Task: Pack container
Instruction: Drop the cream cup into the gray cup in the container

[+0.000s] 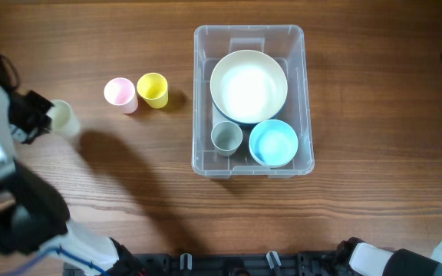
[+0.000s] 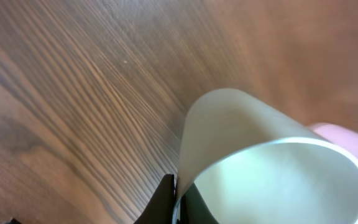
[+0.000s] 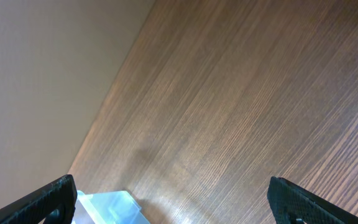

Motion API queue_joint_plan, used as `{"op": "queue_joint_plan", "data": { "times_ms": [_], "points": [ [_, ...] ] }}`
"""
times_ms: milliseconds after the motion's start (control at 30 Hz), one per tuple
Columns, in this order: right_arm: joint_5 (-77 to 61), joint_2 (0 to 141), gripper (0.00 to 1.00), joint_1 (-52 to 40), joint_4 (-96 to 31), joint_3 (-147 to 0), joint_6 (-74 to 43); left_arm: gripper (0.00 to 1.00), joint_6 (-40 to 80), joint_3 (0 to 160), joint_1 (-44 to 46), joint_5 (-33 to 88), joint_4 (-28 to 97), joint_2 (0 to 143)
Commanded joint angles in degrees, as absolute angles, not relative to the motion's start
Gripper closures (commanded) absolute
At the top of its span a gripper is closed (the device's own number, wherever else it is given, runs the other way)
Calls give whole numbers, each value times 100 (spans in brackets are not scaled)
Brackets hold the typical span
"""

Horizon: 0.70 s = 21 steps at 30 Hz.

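Container (image 1: 248, 32): clear rigid plastic, rounded rim, parked right of centre on the woodgrain table (image 1: 359, 215), already loaded with glossy cream bowl (image 1: 249, 86), blue bowl (image 1: 273, 142) and grey cup (image 1: 225, 138). Mid-fetch by the look of it: left gripper (image 1: 48, 115) clamped on the rim of a pale cup (image 1: 64, 117), smooth and thin-walled, far left. Right gripper (image 3: 176, 202) spread wide, empty, over bare wood. Next, probably: carry across past pink cup (image 1: 120, 93) and yellow cup (image 1: 153, 89), lower into the grey cup, release.
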<state>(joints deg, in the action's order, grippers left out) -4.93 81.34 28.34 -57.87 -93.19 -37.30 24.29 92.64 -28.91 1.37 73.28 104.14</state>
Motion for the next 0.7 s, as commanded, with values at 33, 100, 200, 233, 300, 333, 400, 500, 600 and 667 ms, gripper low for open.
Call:
{"op": "queue_joint_plan", "data": {
  "times_ms": [33, 100, 200, 233, 300, 333, 400, 500, 600, 667],
  "points": [
    [-521, 8156, 0, 2836, -5787, -9336, -3769, 96, 1994, 9494, -2115, 1610, 7644, 8954],
    [-521, 8156, 0, 2836, -5787, -9336, -3771, 96, 1861, 9494, -1352, 1691, 7721, 8595],
    [-521, 8156, 0, 2836, -5787, -9336, -3769, 96, 1686, 9494, 246, 1417, 7669, 8388],
    [-521, 8156, 0, 2836, -5787, -9336, -3767, 96, 1686, 9485, 821, 1184, 7649, 8409],
    [-521, 8156, 0, 2836, -5787, -9336, -3769, 96, 1715, 9472, 1863, 718, 7601, 8578],
    [-521, 8156, 0, 2836, -5787, -9336, -3767, 96, 1769, 9472, 2220, 598, 7577, 8670],
    [-521, 8156, 0, 2836, -5787, -9336, -3769, 96, 2029, 9472, 2860, 314, 7540, 8919],
    [-521, 8156, 0, 2836, -5787, -9336, -3769, 96, 2237, 9472, 3378, -60, 7542, 9262],
    [-521, 8156, 0, 2836, -5787, -9336, -3767, 96, 2320, 9472, 3544, -250, 7561, 9572],
    [-521, 8156, 0, 2836, -5787, -9336, -3769, 96, 2320, 9472, 3542, -268, 7568, 9758]
  ]
}}
